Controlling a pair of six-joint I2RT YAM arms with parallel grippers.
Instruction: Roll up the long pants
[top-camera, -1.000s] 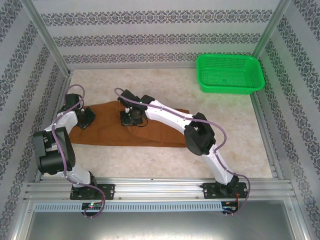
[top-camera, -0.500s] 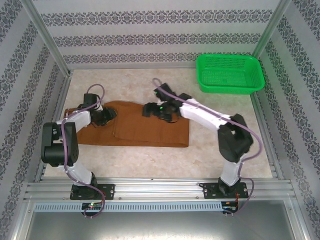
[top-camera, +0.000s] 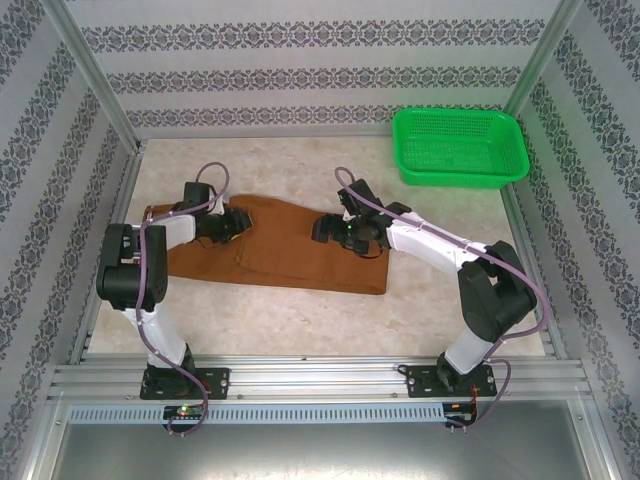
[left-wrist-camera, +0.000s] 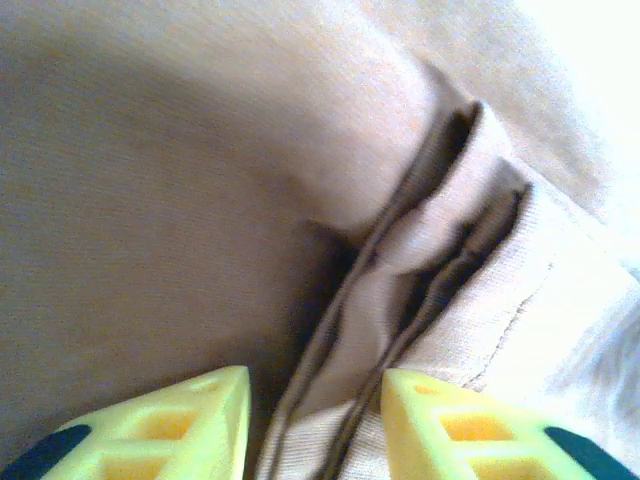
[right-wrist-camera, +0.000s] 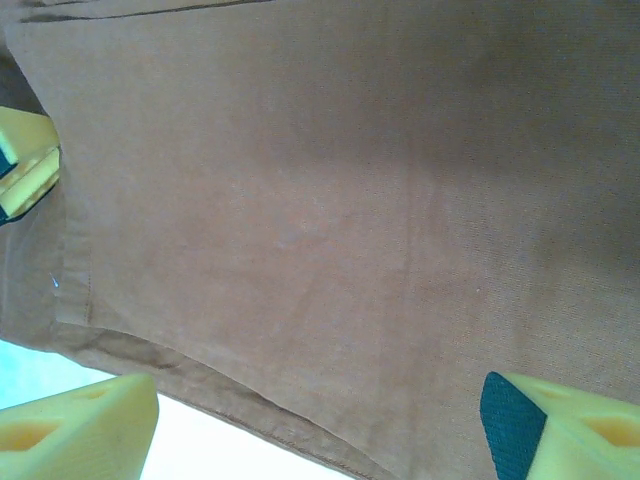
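The long pants (top-camera: 290, 255) lie flat across the table (top-camera: 300, 170), running from nine o'clock to just past centre. The green basket (top-camera: 458, 181) sits well apart at one o'clock. No roll is started yet, so I judge this to be the laying-out and squaring-up step.

The left gripper (top-camera: 228, 222) hovers over the cloth's eleven o'clock edge. Up close, the left gripper (left-wrist-camera: 315, 420) has its jaws partway apart astride a stacked hem, and nothing looks pinched. The right gripper (top-camera: 330, 230) hangs over the two o'clock part. From the wrist, the right gripper (right-wrist-camera: 310, 420) is spread wide above smooth cloth, holding nothing.

Next, I reckon, both need to nip one short end and turn it over evenly.
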